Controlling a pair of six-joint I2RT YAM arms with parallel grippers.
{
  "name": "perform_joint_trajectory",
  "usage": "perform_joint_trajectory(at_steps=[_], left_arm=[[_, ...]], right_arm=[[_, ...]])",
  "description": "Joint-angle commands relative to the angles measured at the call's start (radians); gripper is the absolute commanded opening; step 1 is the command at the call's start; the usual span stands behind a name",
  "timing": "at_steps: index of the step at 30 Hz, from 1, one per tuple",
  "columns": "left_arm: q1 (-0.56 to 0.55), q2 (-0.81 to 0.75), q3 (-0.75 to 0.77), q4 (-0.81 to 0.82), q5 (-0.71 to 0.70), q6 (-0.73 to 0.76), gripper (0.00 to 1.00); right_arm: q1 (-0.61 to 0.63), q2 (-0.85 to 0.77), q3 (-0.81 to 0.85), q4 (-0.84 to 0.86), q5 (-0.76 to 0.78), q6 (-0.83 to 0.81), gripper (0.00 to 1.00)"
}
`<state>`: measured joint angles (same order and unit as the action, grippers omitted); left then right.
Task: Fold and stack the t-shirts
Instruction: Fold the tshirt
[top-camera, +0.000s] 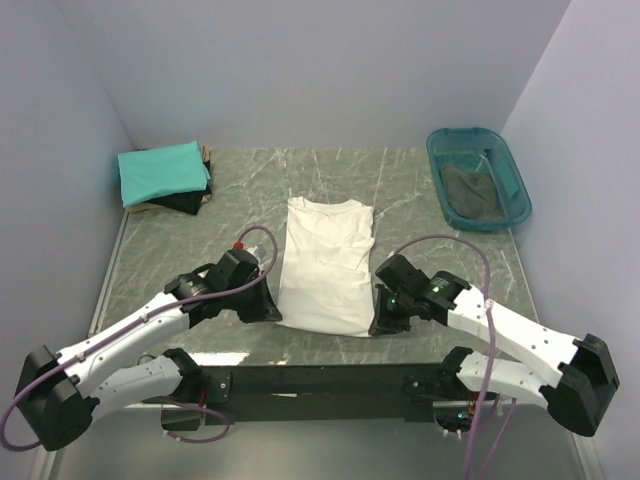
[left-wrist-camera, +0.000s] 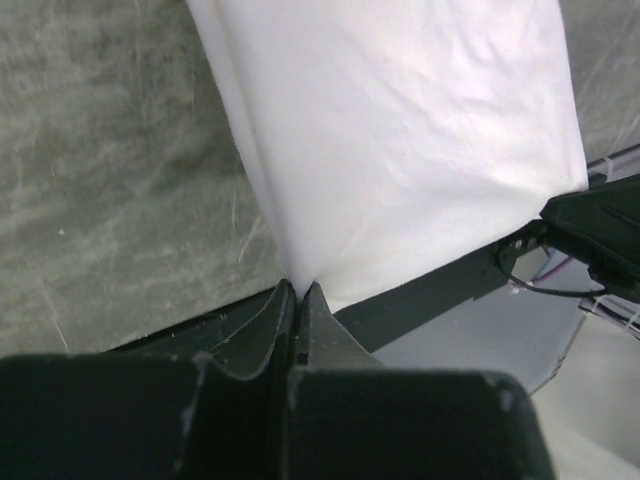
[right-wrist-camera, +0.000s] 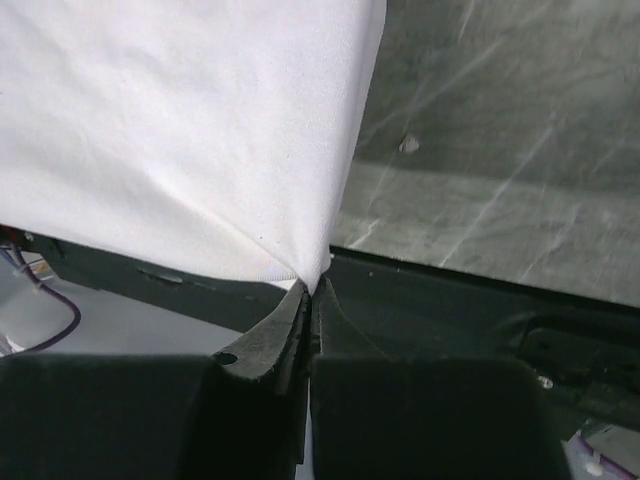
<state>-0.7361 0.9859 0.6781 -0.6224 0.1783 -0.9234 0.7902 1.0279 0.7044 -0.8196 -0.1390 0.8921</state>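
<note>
The white t-shirt (top-camera: 327, 265) lies folded into a long strip in the middle of the table (top-camera: 420, 205), collar toward the far side. The left gripper (left-wrist-camera: 298, 298) is pinched tight on its near left corner, and the right gripper (right-wrist-camera: 312, 292) is pinched tight on its near right corner. A teal shirt (top-camera: 160, 170) sits on a black shirt (top-camera: 185, 203) at the far left, with a tub (top-camera: 520, 200) at the far right.

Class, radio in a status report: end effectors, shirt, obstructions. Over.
Left end effector shut on white shirt, near-left corner. Right end effector shut on its near-right corner. Nothing blocking; folded shirts far left, tub far right.
</note>
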Motion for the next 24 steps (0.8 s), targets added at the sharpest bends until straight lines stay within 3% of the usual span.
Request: perform_joint_trajectory(at_steps=[1,7,14,24], left_arm=[[-0.016,-0.056,0.017,-0.088,-0.014,-0.043,0.01],[-0.019,-0.087,0.109,-0.134,-0.036,-0.054,0.01],[-0.017,-0.012,0.161,-0.103,-0.065,-0.042,0.00],[0.061,0.187,0.313,-0.034,-0.069,0.021,0.00]], right_arm=[[0.046,-0.070,0.038,-0.113,0.070,0.106,0.00],[0.061,-0.117,0.156,-0.211,0.137,0.133,0.00],[0.057,-0.086,0.233,-0.219,0.242,0.136,0.00],[-0.120,0.080,0.398,-0.147,0.253,-0.031,0.00]])
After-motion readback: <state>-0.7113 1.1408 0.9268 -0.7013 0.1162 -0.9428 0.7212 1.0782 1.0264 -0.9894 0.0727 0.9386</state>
